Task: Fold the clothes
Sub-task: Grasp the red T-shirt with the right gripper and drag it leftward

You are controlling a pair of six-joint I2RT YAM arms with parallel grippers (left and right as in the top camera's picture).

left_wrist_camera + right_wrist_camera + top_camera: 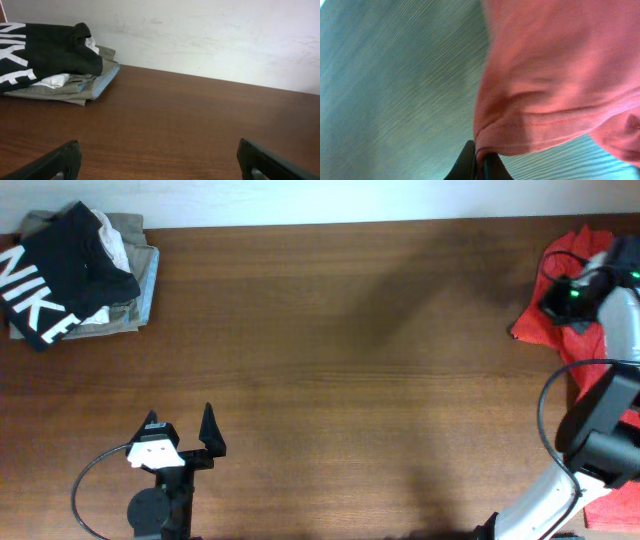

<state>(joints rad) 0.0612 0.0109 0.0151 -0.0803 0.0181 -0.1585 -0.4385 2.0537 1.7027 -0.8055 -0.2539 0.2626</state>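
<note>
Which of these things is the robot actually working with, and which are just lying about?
In the job: red T-shirt, pinched at its hem by the right gripper; left gripper, open.
Lying about: black Nike garment; folded beige clothes under it.

T-shirt [533, 325] right, garment stack [75, 275] back-left

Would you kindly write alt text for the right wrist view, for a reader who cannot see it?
The right claw pinches the stitched hem of the red-orange T-shirt, whose fabric fills the upper right of the frame. Behind it lies the wood-grain table, tinted bluish-green here.
</note>
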